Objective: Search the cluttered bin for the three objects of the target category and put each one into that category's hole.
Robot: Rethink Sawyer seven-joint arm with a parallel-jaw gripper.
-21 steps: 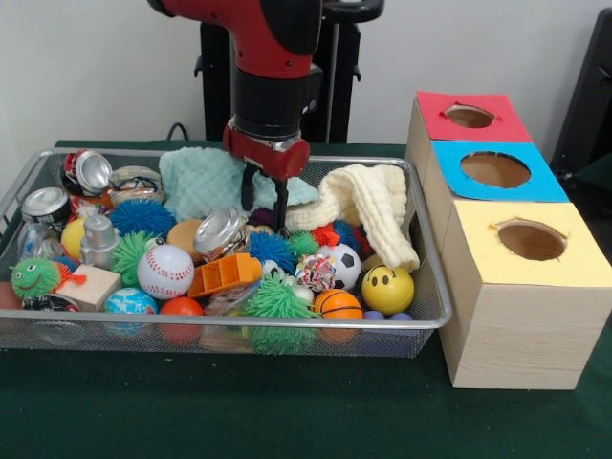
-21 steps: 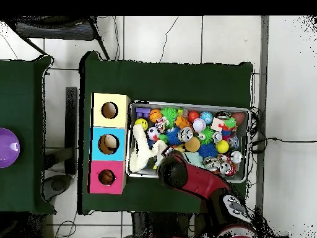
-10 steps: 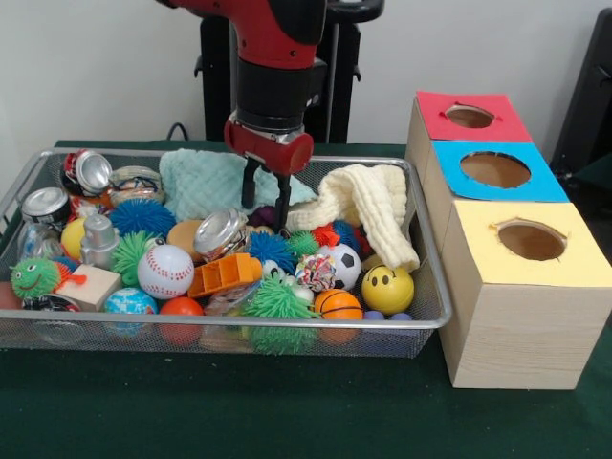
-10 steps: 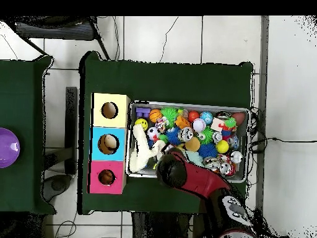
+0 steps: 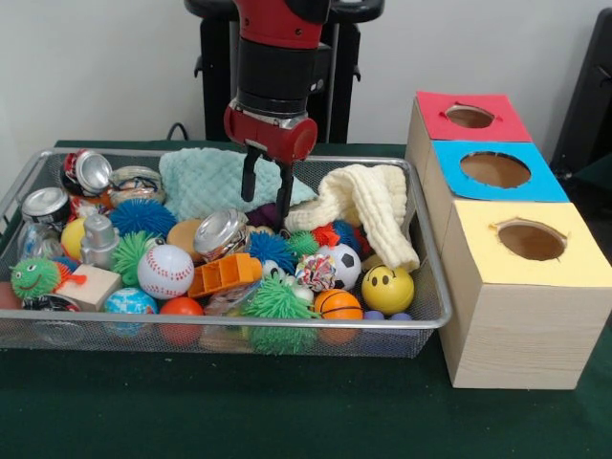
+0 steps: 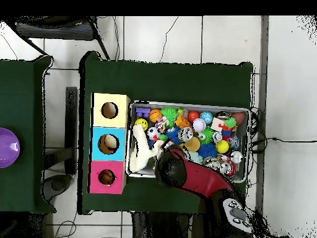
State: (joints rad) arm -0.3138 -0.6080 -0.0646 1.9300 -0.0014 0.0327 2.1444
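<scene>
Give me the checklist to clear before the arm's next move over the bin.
1. Tool empty: ok, nothing between its two open fingers.
2. Tool clear of the clutter: ok, it hangs above the mint cloth.
3. Target category known: cannot tell from the pictures.
4. Holes free: ok, the red, blue and yellow box tops show open holes.
5. Path to the boxes: ok, the cream knit cloth lies inside the bin's box-side rim.

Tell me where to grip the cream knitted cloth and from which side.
Pinch the raised fold of the cream knitted cloth from straight above. It lies draped over the balls and down the wire bin's end wall, so its humped top is free, while its sides are crowded.
</scene>
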